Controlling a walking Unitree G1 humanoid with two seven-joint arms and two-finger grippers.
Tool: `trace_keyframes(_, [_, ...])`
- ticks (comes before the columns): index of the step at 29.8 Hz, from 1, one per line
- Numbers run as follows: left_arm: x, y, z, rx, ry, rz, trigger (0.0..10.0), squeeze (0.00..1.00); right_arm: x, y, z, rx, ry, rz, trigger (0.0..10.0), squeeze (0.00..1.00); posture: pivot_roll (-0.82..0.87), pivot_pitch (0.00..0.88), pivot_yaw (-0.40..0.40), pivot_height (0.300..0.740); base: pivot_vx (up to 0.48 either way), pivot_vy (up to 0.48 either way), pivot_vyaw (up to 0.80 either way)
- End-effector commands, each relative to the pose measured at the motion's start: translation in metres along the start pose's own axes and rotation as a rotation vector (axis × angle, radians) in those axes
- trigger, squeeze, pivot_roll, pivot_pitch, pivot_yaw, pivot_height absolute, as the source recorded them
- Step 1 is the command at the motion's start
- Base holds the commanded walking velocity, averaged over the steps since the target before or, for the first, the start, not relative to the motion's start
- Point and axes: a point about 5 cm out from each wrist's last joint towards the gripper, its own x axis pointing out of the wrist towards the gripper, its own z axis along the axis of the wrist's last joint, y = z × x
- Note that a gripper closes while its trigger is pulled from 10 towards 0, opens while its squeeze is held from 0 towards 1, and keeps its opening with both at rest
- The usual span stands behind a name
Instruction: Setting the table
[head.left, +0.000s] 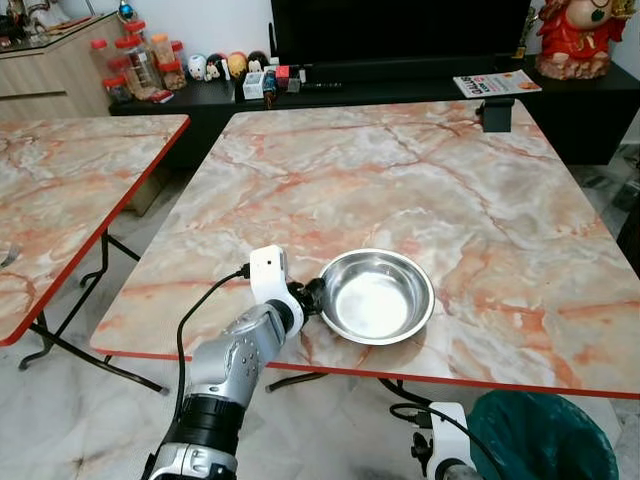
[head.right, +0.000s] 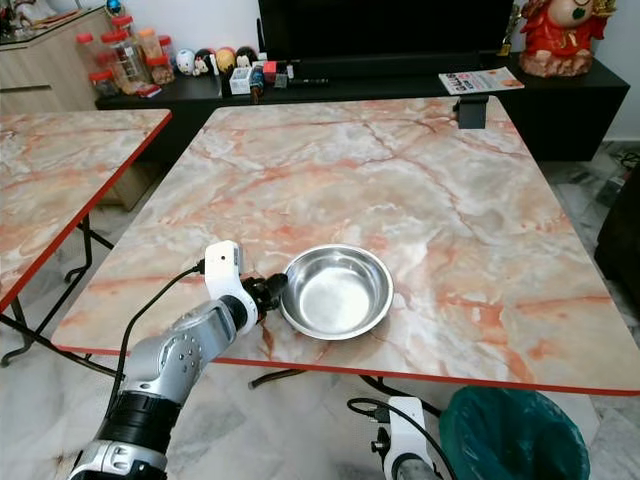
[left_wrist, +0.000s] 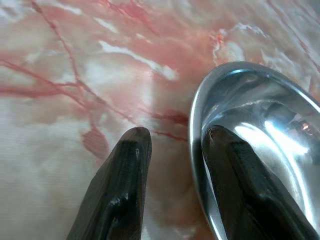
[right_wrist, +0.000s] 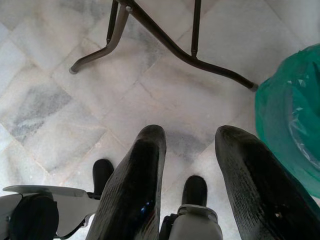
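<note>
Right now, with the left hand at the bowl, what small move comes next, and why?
Probably lift the left hand straight up and back. Its fingers straddle the steel bowl's rim with a gap, and the bowl already sits flat on the marble table, near its front edge.

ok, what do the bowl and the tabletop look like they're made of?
Bowl: looks like polished steel, silver and mirror-bright, with sharp reflections inside and a thin rolled rim. Tabletop: marble pattern, pink and orange veins on cream, glossy; the thin red edge and folding metal legs suggest a printed laminate rather than stone, though that's uncertain.
</note>
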Motion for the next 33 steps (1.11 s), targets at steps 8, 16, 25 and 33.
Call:
trace_keyframes(8, [-0.009,0.01,0.013,-0.154,-0.068,-0.043,10.0,0.0,0.0,0.003,0.002,0.001,-0.003,0.012,10.0,0.0,0.03,0.0,0.093,0.74,0.0,0.0,0.0])
trace_keyframes(16, [-0.02,0.04,0.041,-0.06,-0.265,0.111,10.0,0.0,0.001,0.003,0.002,0.004,-0.004,0.009,10.0,0.0,0.04,0.0,0.09,0.74,0.0,0.0,0.0])
trace_keyframes(25, [-0.079,0.118,0.082,0.183,-0.575,0.536,10.0,0.0,0.0,0.002,0.002,-0.003,-0.004,0.011,10.0,0.0,0.05,0.0,0.082,0.74,0.0,0.0,0.0])
trace_keyframes(33, [-0.138,0.19,0.055,0.361,-0.555,1.006,10.0,0.0,0.0,0.002,0.0,-0.007,-0.001,0.012,10.0,0.0,0.05,0.004,0.078,0.74,0.0,0.0,0.0])
